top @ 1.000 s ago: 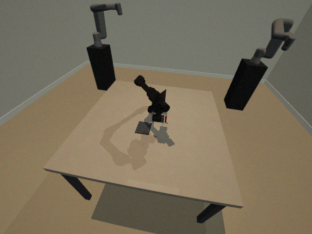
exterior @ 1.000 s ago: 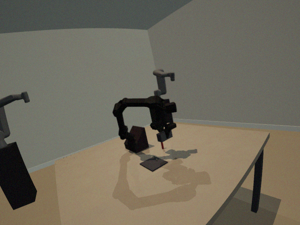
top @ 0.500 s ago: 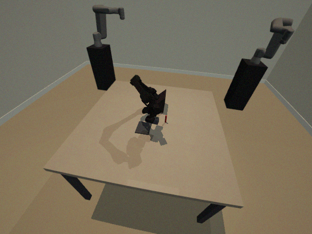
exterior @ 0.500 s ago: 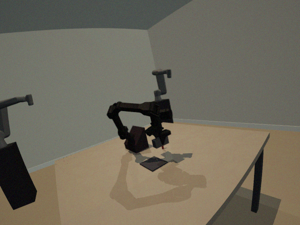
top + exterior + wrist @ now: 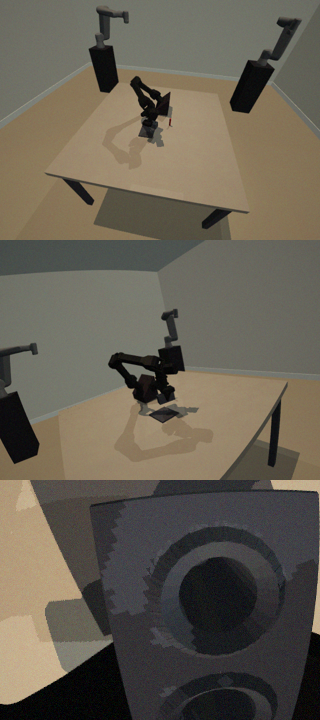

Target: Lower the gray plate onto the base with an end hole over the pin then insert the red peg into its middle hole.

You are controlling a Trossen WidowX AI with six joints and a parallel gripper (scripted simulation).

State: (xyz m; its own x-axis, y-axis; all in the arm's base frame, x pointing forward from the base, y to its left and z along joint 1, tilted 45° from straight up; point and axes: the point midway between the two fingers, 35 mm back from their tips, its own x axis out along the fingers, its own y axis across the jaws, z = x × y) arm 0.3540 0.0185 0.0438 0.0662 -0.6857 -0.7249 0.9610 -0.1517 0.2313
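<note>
My gripper (image 5: 149, 124) (image 5: 168, 395) is shut on the gray plate (image 5: 155, 125) (image 5: 161, 398) (image 5: 132, 555) and holds it above the base. The wrist view shows one whole round hole and part of a second one in the plate. The base (image 5: 142, 133) (image 5: 163, 416) (image 5: 67, 535) is a dark flat square on the table, partly below the plate. The pin cannot be made out. The red peg (image 5: 170, 122) stands upright on the table, to the right of the gripper in the top view; it does not show in the other two views.
A dark brown block (image 5: 164, 107) (image 5: 146, 388) with a sloping face stands on the table beside the arm, behind the red peg in the top view. Two gray arms on black pedestals (image 5: 105, 69) (image 5: 252, 87) stand beyond the table (image 5: 191, 165).
</note>
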